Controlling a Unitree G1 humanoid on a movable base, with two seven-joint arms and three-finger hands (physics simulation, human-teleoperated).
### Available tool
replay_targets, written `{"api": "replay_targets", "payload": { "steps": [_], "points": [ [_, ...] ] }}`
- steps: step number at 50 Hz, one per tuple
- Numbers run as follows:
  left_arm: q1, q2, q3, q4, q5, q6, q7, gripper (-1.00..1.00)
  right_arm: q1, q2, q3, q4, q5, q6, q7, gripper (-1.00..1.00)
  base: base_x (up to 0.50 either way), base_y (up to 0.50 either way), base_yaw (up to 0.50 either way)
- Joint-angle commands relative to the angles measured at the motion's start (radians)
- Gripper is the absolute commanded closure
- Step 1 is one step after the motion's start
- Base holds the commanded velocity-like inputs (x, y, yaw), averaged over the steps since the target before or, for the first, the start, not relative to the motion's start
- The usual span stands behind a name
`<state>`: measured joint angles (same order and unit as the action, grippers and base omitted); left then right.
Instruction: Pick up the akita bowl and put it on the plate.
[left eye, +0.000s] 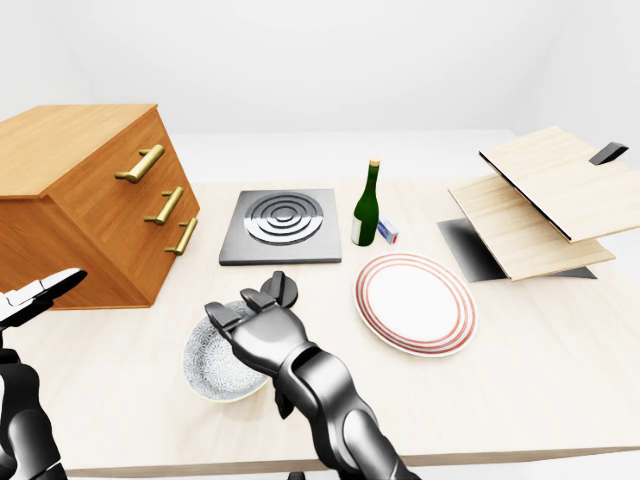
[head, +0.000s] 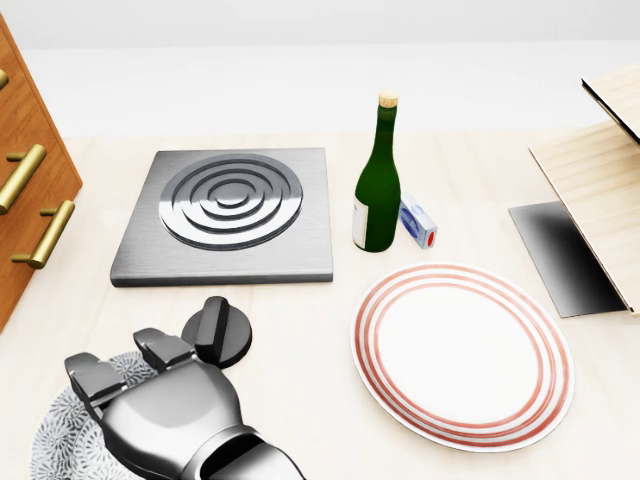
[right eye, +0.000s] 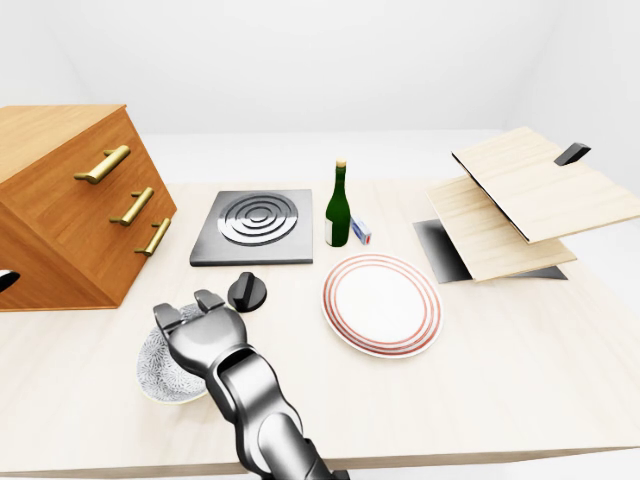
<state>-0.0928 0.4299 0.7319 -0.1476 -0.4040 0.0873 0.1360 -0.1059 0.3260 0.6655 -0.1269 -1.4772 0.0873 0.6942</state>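
**Metal, glaze and wood around me**

My right robot hand (head: 170, 410) is polished grey metal. The bowl (left eye: 205, 365) looks glazed, with fine grey speckling. The plate (head: 460, 355) is smooth, glossy white with red rings. The bottle (head: 377, 190) is shiny dark green glass, and the hob slab (head: 228, 215) is brushed metal. The bench (head: 300, 330) is pale matt wood, the cabinet (left eye: 90, 200) a warmer wood with brassy handles (left eye: 140, 163).

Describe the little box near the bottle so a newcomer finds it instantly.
In the head view, find the grey square burner plate; the green bottle stands right of it. The small box lies by the bottle's base, right side: pale blue-white, red-marked, far smaller than anything nearby.
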Motion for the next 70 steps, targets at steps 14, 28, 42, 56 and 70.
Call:
{"api": "replay_targets", "payload": {
  "steps": [14,28,42,56,70],
  "points": [
    [0.001,0.000,0.003,-0.011,-0.001,0.000,0.000,-1.00,0.017,-0.004,0.011,0.080,0.039,0.000,-0.060,-0.96,0.00,0.00,0.00],
    [0.002,-0.003,0.002,-0.015,0.005,0.000,-0.003,-1.00,0.029,-0.008,0.031,0.109,0.062,0.000,-0.092,-0.96,0.00,0.00,0.00],
    [0.002,-0.004,0.000,-0.007,0.005,0.000,-0.004,-1.00,0.018,0.002,0.032,0.156,0.069,0.000,-0.107,-0.96,0.00,0.00,0.00],
    [0.002,-0.003,0.001,-0.009,0.003,0.000,-0.006,-1.00,-0.001,0.011,0.013,0.187,0.040,0.000,-0.102,-0.96,0.00,0.00,0.00],
    [0.000,-0.003,-0.002,-0.006,0.002,0.000,-0.006,-1.00,-0.022,0.019,-0.011,0.217,-0.024,0.000,-0.106,-0.95,0.00,0.00,0.00]
  ]
}}
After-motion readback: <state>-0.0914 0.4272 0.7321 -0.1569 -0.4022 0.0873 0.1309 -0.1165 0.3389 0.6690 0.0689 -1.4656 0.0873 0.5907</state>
